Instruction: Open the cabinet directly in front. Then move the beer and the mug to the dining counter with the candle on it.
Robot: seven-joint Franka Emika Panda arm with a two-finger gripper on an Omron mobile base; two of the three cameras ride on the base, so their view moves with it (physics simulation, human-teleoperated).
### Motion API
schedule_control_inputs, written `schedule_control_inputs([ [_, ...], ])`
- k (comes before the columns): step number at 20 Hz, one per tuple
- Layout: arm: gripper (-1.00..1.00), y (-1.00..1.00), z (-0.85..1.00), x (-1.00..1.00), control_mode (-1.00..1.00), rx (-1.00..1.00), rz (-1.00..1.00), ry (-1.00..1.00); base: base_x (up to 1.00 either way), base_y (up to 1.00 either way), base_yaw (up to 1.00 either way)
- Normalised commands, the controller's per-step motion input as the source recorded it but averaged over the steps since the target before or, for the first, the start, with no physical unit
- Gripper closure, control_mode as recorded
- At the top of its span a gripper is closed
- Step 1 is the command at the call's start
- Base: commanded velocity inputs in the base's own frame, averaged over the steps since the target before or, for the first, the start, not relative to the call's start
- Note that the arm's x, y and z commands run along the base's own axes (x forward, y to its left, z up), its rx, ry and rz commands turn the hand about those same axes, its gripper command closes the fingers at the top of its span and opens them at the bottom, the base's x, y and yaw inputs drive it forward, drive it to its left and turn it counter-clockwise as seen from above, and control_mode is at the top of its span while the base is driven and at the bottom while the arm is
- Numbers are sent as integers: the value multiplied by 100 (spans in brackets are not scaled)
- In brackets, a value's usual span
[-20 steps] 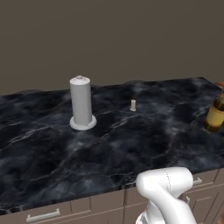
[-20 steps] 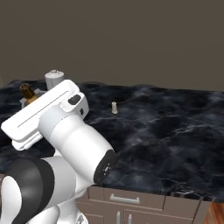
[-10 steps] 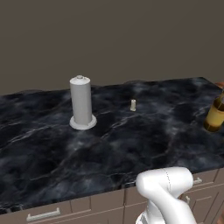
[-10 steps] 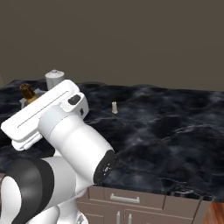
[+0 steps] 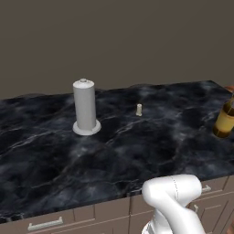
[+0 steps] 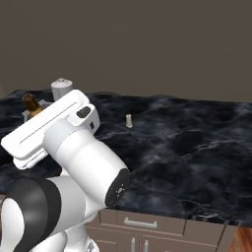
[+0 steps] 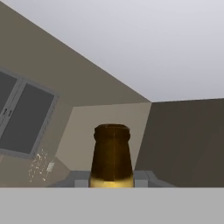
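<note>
1. Grip check first. In the hand view your gripper (image 7: 112,179) is clamped on the neck of the beer (image 7: 112,153), one finger tip on each side well below the lip. That's a skinny, slick bit of glass to hang a whole bottle from. My guess is any quick swing lets it pivot or slide down between the pads.

2. Where it is: in the left base view the beer (image 5: 224,120) is held tilted over the dining counter (image 5: 114,151), well apart from the candle (image 5: 139,109) and on the far side of it from the tall grey cylinder (image 5: 85,107). That puts it close to the counter's end. If you let go there with the bottle a bit off vertical, I'd bet it tips and rolls off.

3. I can't tell whether the base is actually touching the marble. Open up while it's hanging and it drops, and a tall narrow bottle probably won't land standing. Push down too far and you'll jam it into the top.

4. Pulling out is another risk. Lift the fingers straight off the neck after you release. Drag sideways and you'll hook the lip and knock it over.

5. If you carry it closer to the candle, mind that tiny cylinder. It'd get bumped easily, and the big white arm blocks a lot of the right base view.
</note>
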Motion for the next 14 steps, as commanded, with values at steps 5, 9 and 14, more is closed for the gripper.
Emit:
schedule_control_inputs([
  [5, 100, 0, 0, 0, -100, 0, 0, 0, 0, 0, 0],
  [9, 100, 0, 0, 14, -100, 0, 0, 0, 0, 0, 0],
  [14, 100, 0, 0, 35, -100, 0, 0, 0, 0, 0, 0],
])
